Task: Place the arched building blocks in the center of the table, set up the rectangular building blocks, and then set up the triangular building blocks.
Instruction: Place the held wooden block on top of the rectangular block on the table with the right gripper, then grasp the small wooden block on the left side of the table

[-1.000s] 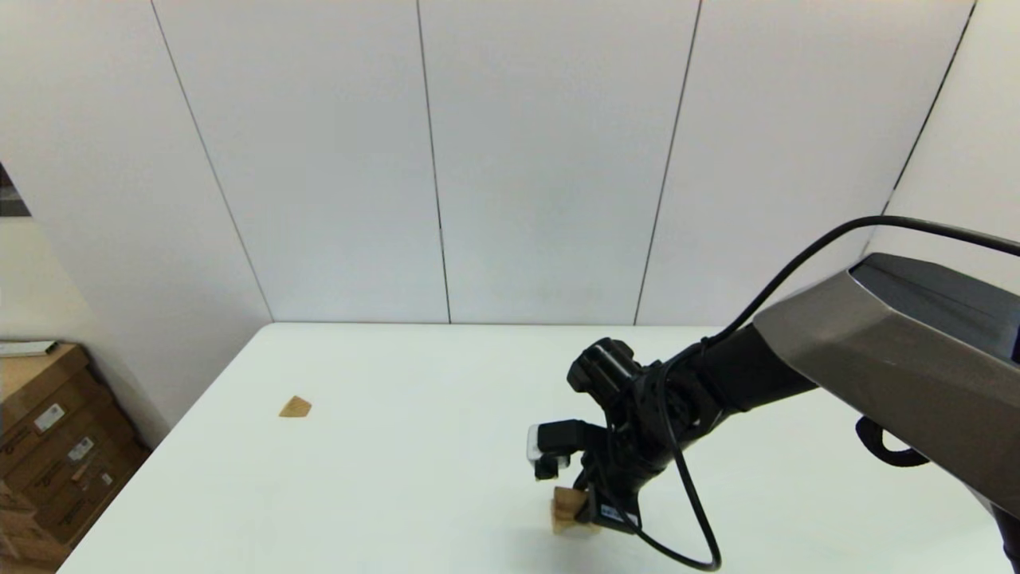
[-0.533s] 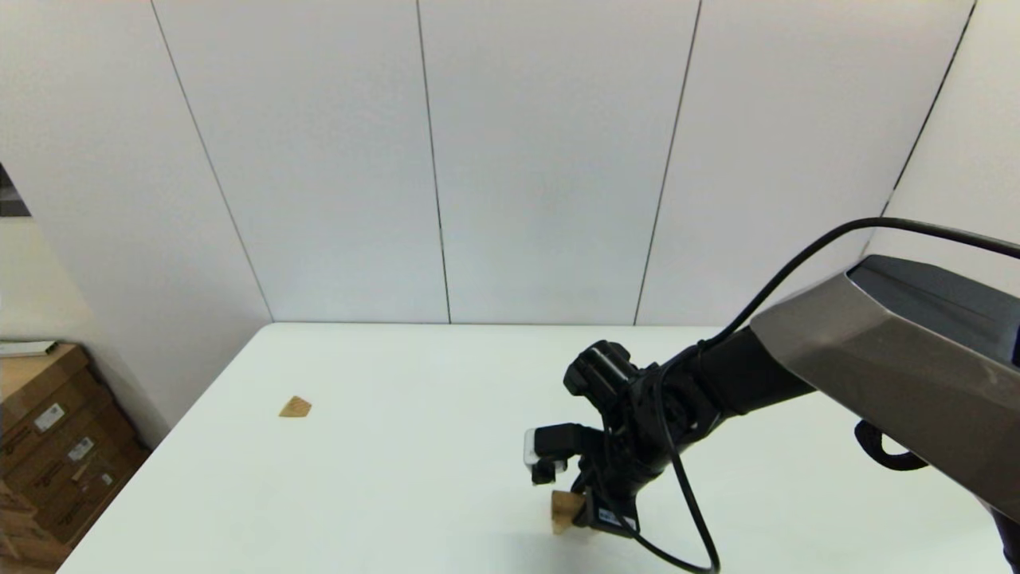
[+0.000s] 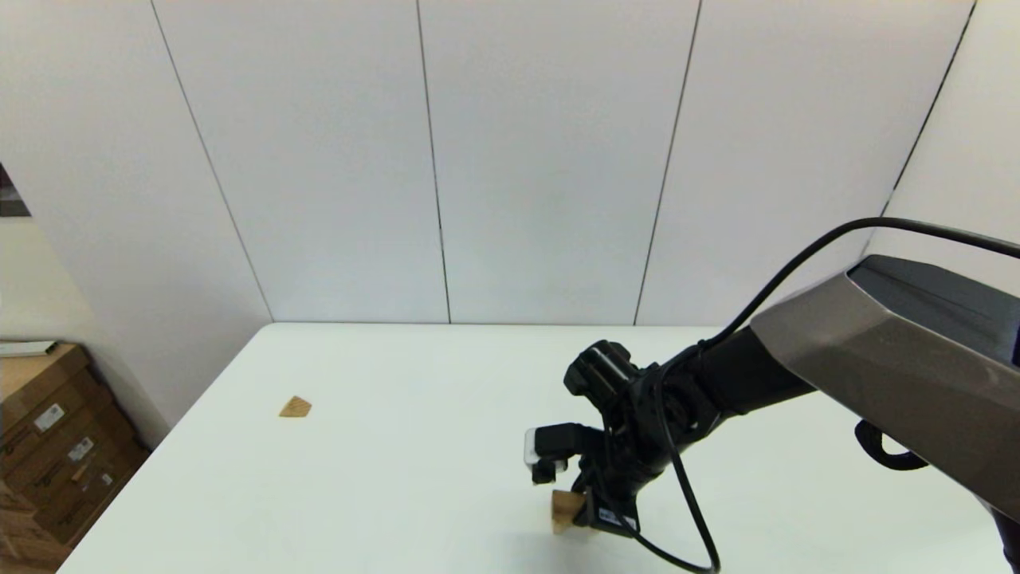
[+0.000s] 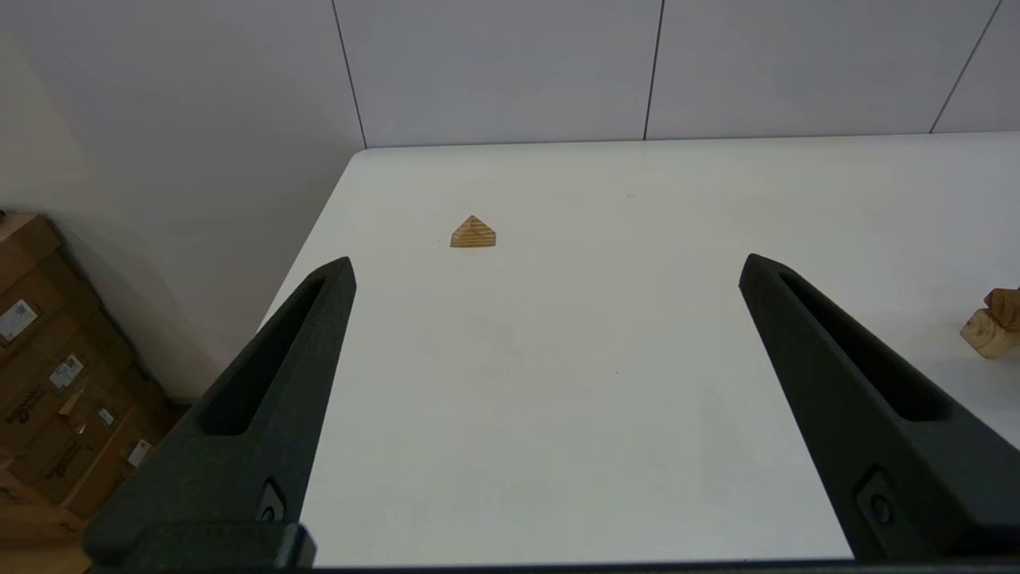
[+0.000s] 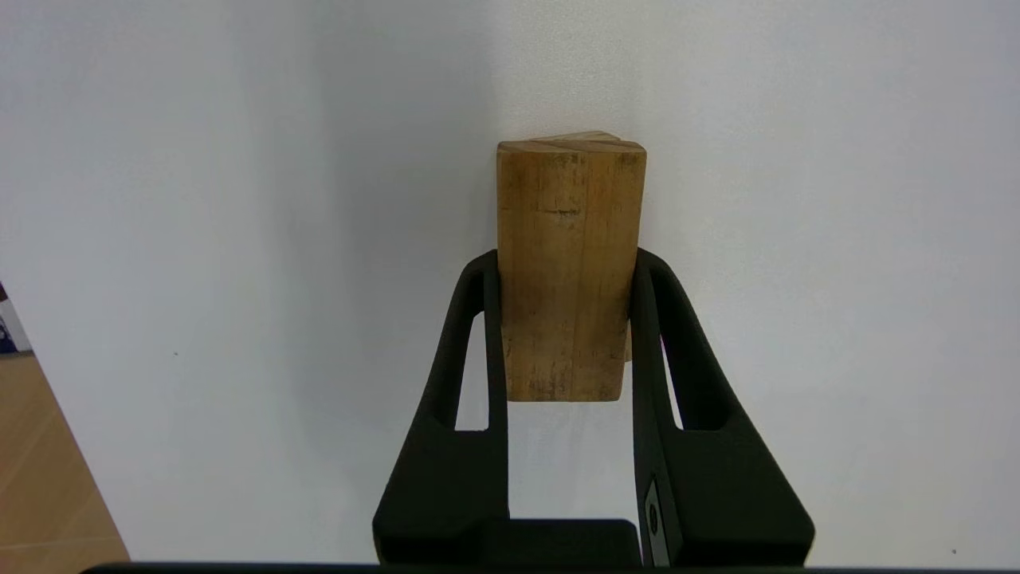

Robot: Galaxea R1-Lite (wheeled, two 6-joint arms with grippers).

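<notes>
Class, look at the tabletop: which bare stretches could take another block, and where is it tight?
The widest bare patch lies between the triangular block near the left edge and the right tool. The far strip of the table along the wall is also bare. It is tight around the wooden block clamped in the right tool.

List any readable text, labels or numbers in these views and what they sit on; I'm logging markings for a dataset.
No text can be read anywhere.
Cardboard boxes beside the table: white stickers, print too small to read.
Right end effector, shut on the rectangular block: a small label on its body in the head view, illegible.
Triangular block and left end effector: no markings.
</notes>
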